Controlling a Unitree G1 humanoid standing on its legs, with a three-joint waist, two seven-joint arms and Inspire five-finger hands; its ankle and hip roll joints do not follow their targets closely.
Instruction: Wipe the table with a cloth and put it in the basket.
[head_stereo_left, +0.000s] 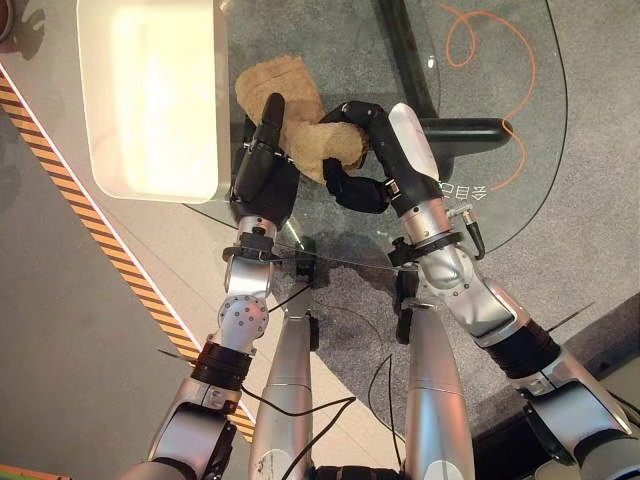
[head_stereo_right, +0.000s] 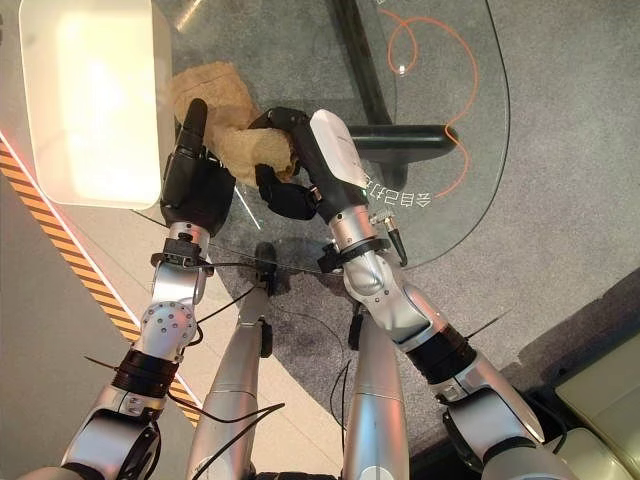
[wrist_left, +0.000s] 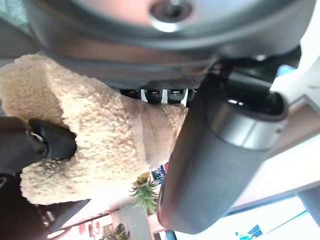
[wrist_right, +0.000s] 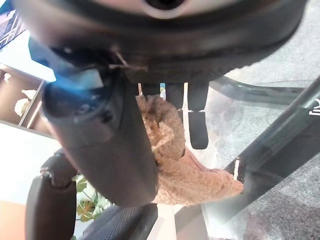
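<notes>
Over the glass, near edge:
Table (head_stereo_left: 520, 130): round glass top, showing a dark base bar and an orange cable through it.
Basket (head_stereo_left: 150, 100): pale, sitting at the robot's left, overlapping the table's edge.
Cloth (head_stereo_left: 300, 125): tan, fuzzy, bunched, held above the glass just beside the basket, between both hands.
Right hand (head_stereo_left: 365, 150): fingers curling round the cloth's near end, gripping it.
Left hand (head_stereo_left: 262, 165): fingers lying straight, relaxed, resting on the cloth's left side.
</notes>
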